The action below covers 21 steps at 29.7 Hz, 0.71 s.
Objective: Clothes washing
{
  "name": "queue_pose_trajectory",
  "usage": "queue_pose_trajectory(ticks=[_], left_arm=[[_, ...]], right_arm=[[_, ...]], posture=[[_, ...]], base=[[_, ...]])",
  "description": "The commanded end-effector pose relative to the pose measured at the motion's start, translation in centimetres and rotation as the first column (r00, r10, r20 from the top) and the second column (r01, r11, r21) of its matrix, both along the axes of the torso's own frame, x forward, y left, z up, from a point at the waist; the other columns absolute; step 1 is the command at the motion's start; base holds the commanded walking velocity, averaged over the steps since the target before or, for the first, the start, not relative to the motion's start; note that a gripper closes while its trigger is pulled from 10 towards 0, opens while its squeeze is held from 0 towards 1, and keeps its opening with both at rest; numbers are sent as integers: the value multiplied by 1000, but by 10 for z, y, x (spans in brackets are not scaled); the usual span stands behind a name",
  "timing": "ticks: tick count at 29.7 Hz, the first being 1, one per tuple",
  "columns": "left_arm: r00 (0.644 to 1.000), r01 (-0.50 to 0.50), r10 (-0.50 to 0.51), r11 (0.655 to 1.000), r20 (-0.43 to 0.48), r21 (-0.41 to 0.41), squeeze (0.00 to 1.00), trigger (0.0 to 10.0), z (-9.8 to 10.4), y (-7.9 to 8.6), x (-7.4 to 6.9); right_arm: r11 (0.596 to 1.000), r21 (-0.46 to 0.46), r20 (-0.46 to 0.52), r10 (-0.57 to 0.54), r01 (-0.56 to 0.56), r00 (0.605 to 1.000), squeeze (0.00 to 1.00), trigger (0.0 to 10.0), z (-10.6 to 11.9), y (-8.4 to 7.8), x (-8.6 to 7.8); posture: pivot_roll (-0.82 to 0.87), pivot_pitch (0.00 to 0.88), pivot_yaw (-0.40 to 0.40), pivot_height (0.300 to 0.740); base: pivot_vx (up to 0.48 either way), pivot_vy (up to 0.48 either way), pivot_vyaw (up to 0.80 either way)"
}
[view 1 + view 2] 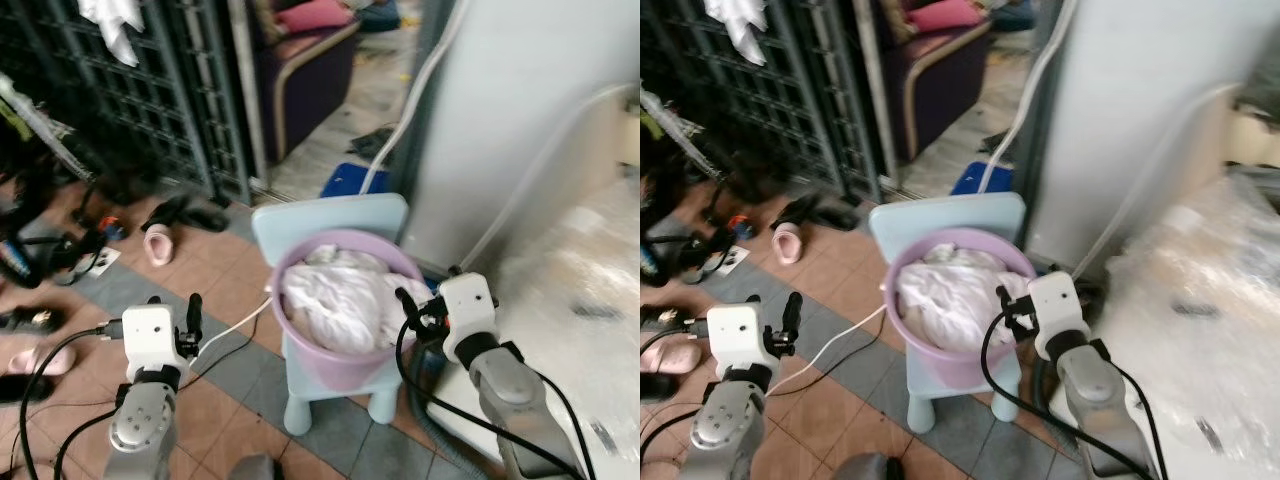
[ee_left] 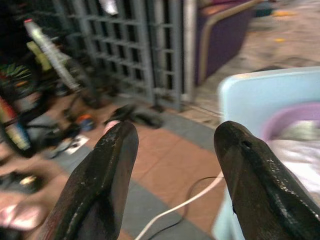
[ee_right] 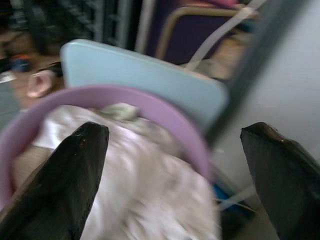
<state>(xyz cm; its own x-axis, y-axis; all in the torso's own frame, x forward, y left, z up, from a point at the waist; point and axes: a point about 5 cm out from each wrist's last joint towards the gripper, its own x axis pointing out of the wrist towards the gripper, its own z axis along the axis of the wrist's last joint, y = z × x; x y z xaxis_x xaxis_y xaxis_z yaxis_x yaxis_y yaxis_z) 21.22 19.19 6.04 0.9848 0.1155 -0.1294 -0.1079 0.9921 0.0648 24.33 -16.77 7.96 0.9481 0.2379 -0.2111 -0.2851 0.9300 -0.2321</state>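
While the right gripper hangs spread wide at the near rim of the purple basin, white clothes lie just ahead; pushing the rim could tip it off the small blue chair. The left gripper, also open, sits well aside.

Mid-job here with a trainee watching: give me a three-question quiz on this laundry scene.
1. True or false: the basin sits on the chair.
2. What fills the basin? A) white clothes B) shoes C) water bottles
3. Fill in: both the left gripper and the right gripper have their fingers ____.

Key: 1 true. 2 A. 3 open; the right gripper is at the basin's rim, the left gripper is over the floor beside the chair, and neither holds anything.
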Motion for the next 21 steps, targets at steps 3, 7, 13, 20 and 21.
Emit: queue_pose_trajectory(ticks=[3,7,13,20,21], left_arm=[[999,21,-20,1000,24,-1,0,10000,5,-2,2],[1000,16,-16,1000,20,-4,0,10000,5,-3,3],[1000,8,-7,1000,11,-16,0,10000,4,-6,0],[999,-25,25,1000,-26,-8,0,10000,7,-3,-18],[999,-26,26,1000,-28,-7,0,10000,7,-3,-19]], right_arm=[[999,-23,-27,47,-48,999,0,10000,-2,5,4],[994,-58,-120,87,-95,989,0,10000,-14,8,8],[986,-76,-202,128,-146,971,129,10000,-23,9,8],[986,-115,-357,70,-118,932,1000,10000,-37,5,8],[988,-111,-370,63,-112,927,922,10000,-38,5,8]], posture=[[-31,0,49,740],[-29,0,47,740],[-18,0,40,740],[38,60,3,740],[38,60,3,740]], base=[[301,0,690],[276,0,270],[42,0,0],[0,0,0],[0,0,0]])
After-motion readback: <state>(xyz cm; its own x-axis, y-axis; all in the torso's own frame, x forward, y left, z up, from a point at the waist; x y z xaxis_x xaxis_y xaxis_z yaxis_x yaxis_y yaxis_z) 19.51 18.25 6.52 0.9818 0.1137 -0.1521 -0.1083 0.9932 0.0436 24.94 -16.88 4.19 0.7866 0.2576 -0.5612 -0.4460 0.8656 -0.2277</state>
